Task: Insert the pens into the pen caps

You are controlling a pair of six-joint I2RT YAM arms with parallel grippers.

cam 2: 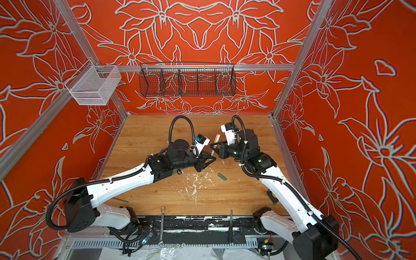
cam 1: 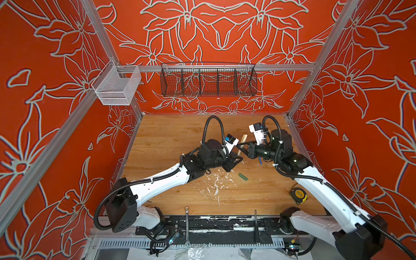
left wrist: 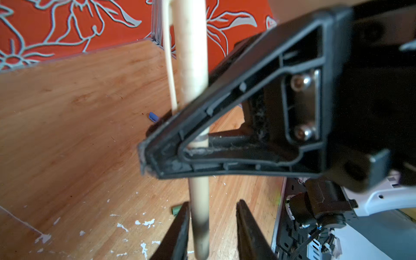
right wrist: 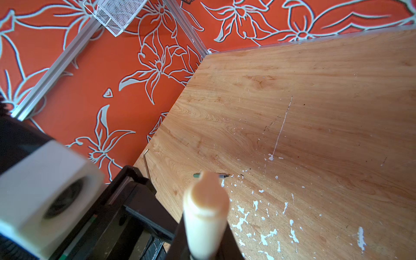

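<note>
The tan pen (cam 1: 241, 145) hangs above the table's middle, and a wider tan cap (cam 1: 244, 136) with a clip sits on its far end. My right gripper (cam 1: 239, 146) (right wrist: 203, 247) is shut on the pen's shaft. My left gripper (cam 1: 238, 158) (left wrist: 211, 225) stands open around the pen's near end (left wrist: 199, 216); the shaft lies against one finger with a gap to the other. A green cap (cam 1: 243, 176) (left wrist: 176, 210) lies on the wood in front of the grippers. The green pen (right wrist: 222, 175) lies near the left arm. A blue piece (cam 1: 260, 160) (left wrist: 153, 117) shows half hidden under my right arm.
White paint flecks (cam 1: 216, 184) mark the wood. A yellow tape measure (cam 1: 298, 195) lies by the right arm. A silver wrench (cam 1: 186, 222) and a dark rod (cam 1: 256, 225) rest on the front rail. A black wire basket (cam 1: 208, 80) and a white mesh bin (cam 1: 117, 85) hang behind.
</note>
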